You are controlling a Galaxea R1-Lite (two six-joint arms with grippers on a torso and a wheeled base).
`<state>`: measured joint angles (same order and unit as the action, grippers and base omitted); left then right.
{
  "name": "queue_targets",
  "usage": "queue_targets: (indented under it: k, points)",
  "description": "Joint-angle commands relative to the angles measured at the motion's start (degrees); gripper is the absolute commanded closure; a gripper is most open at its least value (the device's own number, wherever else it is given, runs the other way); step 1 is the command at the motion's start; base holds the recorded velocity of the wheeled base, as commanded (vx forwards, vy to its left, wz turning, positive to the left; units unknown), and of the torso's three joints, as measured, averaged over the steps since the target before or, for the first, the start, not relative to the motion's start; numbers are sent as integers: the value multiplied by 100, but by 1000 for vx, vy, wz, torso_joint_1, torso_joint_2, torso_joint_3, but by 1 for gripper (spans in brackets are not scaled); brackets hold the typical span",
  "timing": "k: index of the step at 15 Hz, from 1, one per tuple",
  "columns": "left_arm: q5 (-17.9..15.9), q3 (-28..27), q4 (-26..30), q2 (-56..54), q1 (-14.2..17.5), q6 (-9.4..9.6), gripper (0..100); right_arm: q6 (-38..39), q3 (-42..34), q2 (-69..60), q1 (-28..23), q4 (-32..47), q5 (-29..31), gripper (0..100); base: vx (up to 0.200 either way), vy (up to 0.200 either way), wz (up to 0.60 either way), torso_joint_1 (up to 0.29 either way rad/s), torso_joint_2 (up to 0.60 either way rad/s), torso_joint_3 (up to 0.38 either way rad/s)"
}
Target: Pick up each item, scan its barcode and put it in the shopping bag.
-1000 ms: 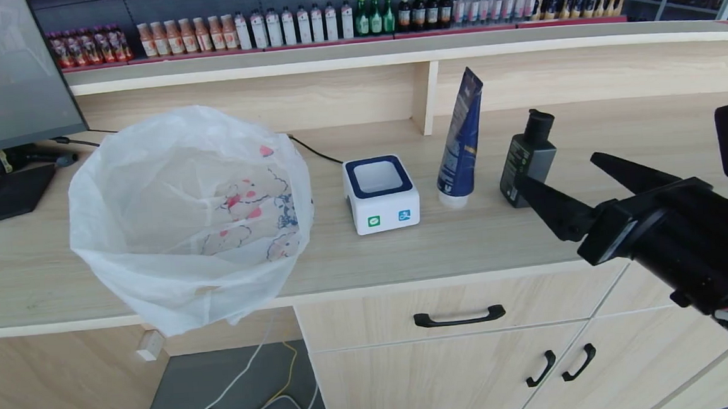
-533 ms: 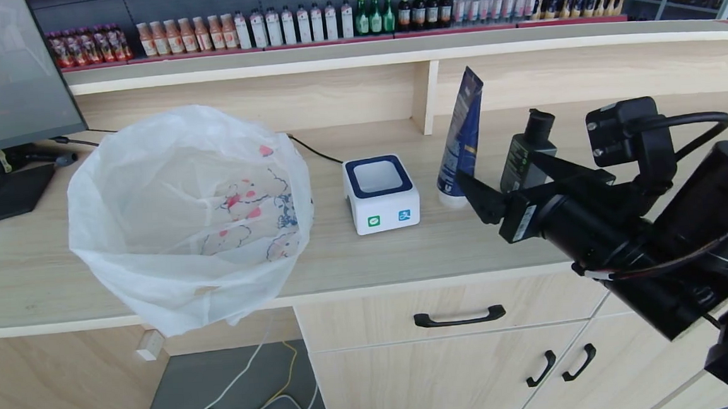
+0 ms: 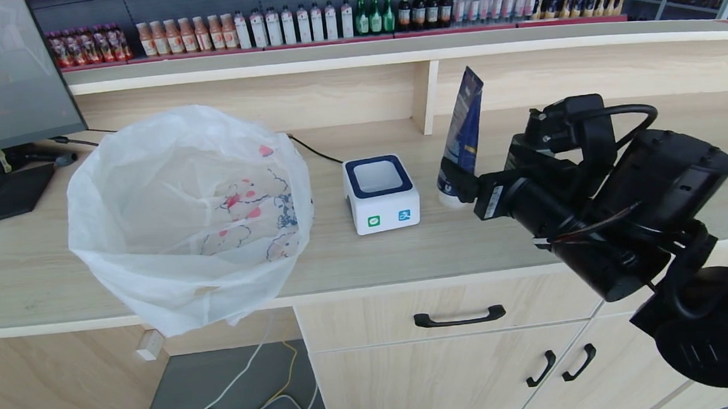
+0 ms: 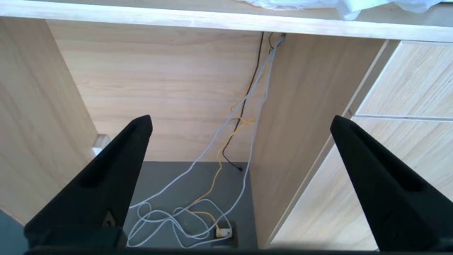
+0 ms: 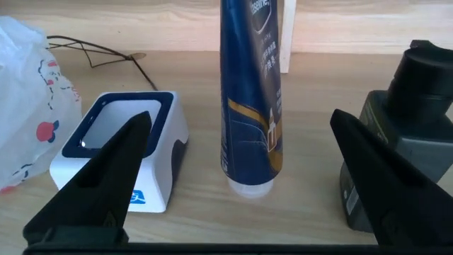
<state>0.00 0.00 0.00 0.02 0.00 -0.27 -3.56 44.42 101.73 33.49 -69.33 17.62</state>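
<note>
The right pincer [image 5: 241, 120], spread wide, had swung from the frame's right to the tube [image 3: 461, 135]; left pincer [image 4: 241, 124] spread too.

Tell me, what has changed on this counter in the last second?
The right arm swung in from the robot's right toward the blue tube; its open jaws are now close to the tube, holding nothing. It now hides most of the dark bottle from the head camera. The bag, scanner, tube and bottle stayed put.
</note>
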Motion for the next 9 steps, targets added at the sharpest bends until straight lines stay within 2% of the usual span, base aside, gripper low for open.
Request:
queue_targets:
  k: [1,5,9]
  points:
    - [0,0,0,-2,0,-8,0,-4,269,251,-176,-2,-21,0,0,0,0,0,0,0]
    - [0,0,0,-2,0,0,0,-4,717,550,-211,-2,-30,0,0,0,0,0,0,0]
    - [0,0,0,-2,0,-8,0,207,858,822,-202,-11,-65,0,0,0,0,0,0,0]
